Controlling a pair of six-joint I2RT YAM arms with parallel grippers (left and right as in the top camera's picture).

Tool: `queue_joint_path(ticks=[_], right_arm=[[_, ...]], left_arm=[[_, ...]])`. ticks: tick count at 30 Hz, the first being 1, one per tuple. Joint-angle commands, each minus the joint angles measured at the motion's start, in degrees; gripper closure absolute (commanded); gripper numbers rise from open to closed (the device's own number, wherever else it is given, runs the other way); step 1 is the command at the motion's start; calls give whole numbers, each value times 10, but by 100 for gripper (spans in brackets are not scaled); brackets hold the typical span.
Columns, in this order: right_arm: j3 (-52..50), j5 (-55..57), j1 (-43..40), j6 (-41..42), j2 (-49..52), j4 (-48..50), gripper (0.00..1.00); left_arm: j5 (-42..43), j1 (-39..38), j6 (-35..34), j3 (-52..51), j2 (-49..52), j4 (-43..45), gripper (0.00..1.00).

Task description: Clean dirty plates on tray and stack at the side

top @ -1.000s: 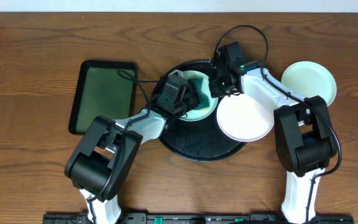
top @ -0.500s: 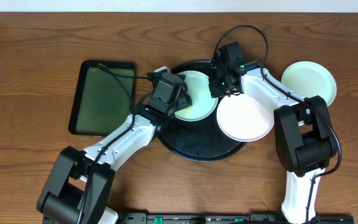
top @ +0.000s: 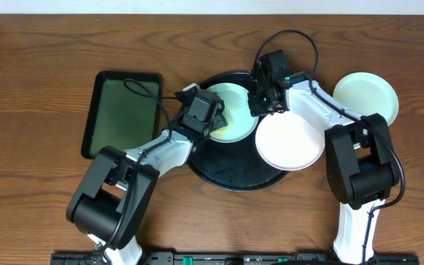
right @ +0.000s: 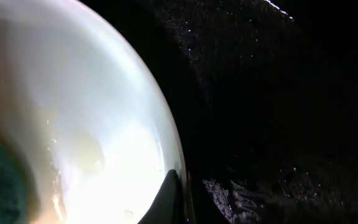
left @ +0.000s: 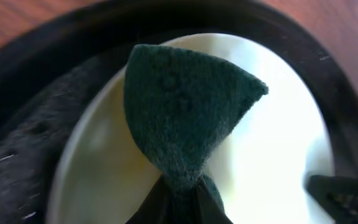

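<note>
The left hand (left: 179, 198) was closed on a dark green scouring pad (left: 185, 112). It pinched the pad's gathered end so that the broad folded face pressed down into the mint plate (top: 235, 125), which lay in the upper part of the round black tray (top: 234, 171). The right hand (top: 259, 103) sat at that plate's right rim. Its wrist view showed a dark finger (right: 171, 202) lying over the rim's edge, so I judged it clamped there, most likely to stop the glossy plate sliding or spinning under the scrubbing. Working inside the raised rim of the tray probably kept any mess off the wood.

There were three plates. The one being scrubbed was on the tray. A white plate (top: 289, 140) lay just beside it, overlapping the tray's right rim and partly out over the table (top: 43, 66). A second mint plate (top: 366, 96) rested alone on bare wood at the far right, well apart from the tray, which looked like the start of the stack.

There were two trays, the round one and a rectangular tray (top: 121, 114) with a green inside to the left. There was one pad.
</note>
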Motion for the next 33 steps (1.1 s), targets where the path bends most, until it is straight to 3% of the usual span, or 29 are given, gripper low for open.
queue_joint_path(ticks=[1, 8, 14, 20, 27, 30, 33], right_arm=[[1, -12, 7, 4, 13, -5, 99], [1, -12, 7, 4, 13, -5, 99], [1, -12, 7, 4, 13, -5, 99], [5, -12, 4, 4, 10, -4, 99], [8, -12, 3, -17, -43, 9, 99], [8, -2, 10, -49, -84, 17, 99], [8, 65, 23, -74, -129, 17, 99]], left_arm=[[76, -2, -27, 1, 19, 25, 92], [231, -3, -15, 1, 19, 90, 92], [265, 2, 28, 1, 16, 81, 93], [246, 47, 33, 1, -19, 22, 93], [226, 125, 112, 1, -120, -76, 93], [163, 151, 140, 1, -181, -139, 93], [28, 173, 149, 1, -250, -210, 93]])
